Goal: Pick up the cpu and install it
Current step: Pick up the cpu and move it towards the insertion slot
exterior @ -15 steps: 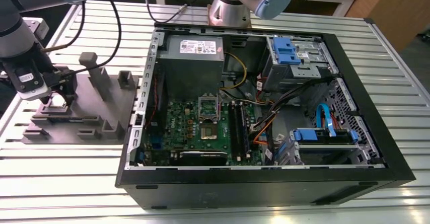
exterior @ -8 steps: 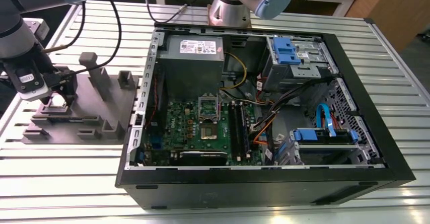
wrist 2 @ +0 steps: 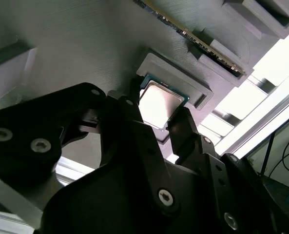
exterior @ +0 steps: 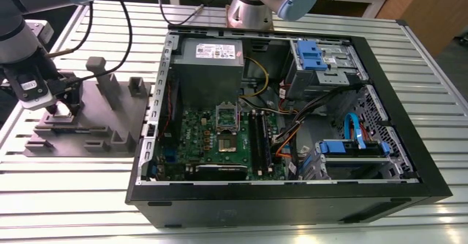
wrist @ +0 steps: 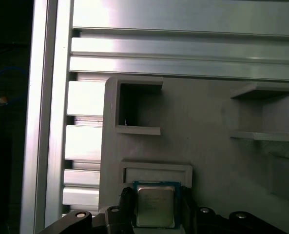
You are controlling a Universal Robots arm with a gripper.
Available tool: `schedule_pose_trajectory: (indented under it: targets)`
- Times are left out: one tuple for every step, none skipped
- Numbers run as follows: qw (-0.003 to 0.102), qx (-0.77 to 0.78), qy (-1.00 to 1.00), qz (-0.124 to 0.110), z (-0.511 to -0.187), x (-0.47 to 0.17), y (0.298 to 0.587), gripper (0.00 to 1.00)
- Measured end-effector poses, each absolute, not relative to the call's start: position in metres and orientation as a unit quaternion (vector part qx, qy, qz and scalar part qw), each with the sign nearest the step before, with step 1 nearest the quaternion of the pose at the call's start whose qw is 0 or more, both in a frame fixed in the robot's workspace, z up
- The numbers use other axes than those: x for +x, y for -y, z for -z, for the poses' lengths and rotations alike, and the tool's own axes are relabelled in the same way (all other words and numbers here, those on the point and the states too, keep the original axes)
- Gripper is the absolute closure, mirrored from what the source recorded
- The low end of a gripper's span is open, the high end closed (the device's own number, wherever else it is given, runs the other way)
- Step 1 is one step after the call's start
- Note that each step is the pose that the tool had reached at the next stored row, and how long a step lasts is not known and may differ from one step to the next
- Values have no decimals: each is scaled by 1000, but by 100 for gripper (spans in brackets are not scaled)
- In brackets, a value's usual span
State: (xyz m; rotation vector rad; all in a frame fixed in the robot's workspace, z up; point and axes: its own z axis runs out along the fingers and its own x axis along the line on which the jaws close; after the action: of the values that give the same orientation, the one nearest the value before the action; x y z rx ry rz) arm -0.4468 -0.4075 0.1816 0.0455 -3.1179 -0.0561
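Slatted aluminium makes up the table point(exterior: 87, 200), seen from above in the exterior view; toward its edge on the exterior view's left lies a grey moulded fixture point(exterior: 102, 118) with upright posts and recesses; the gripper point(exterior: 62, 108) is lowered onto that fixture's corner nearest the table edge; in both wrist views its two black fingers point(wrist 2: 183, 129) are drawn in against opposite sides of the cpu point(wrist: 155, 207), silver top up, at a shallow framed recess of the fixture; whether the chip rests in the recess or is raised off it, I cannot tell; further toward the exterior view's right, filling the middle of the table, an open computer case point(exterior: 409, 118) lies on its side; inside it are a grey power supply point(exterior: 208, 63), a green motherboard point(exterior: 216, 145) with its socket point(exterior: 227, 129) uncovered, black RAM sticks point(exterior: 260, 137) just beside the socket, and blue drive brackets point(exterior: 310, 55).
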Motion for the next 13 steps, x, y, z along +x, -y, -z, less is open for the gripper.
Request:
schedule_pose_trajectory:
  targets:
    - [11,15,1000,18,-182,-447,407,50]
    - [11,15,1000,18,-183,-447,408,50]
    - [11,15,1000,18,-183,-447,407,50]
    - [11,15,1000,18,-183,-447,407,50]
    - [11,15,1000,18,-183,-447,407,50]
    - [11,15,1000,18,-183,-447,407,50]
    - [11,15,1000,18,-184,-447,408,50]
    - [12,15,1000,18,-184,-447,408,50]
    - [12,15,1000,18,-183,-447,408,50]
    - [12,15,1000,18,-183,-447,408,50]
    - [12,15,1000,18,-183,-447,408,50]
    - [11,15,1000,18,-183,-447,407,50]
    - [12,15,1000,18,-182,-447,408,50]
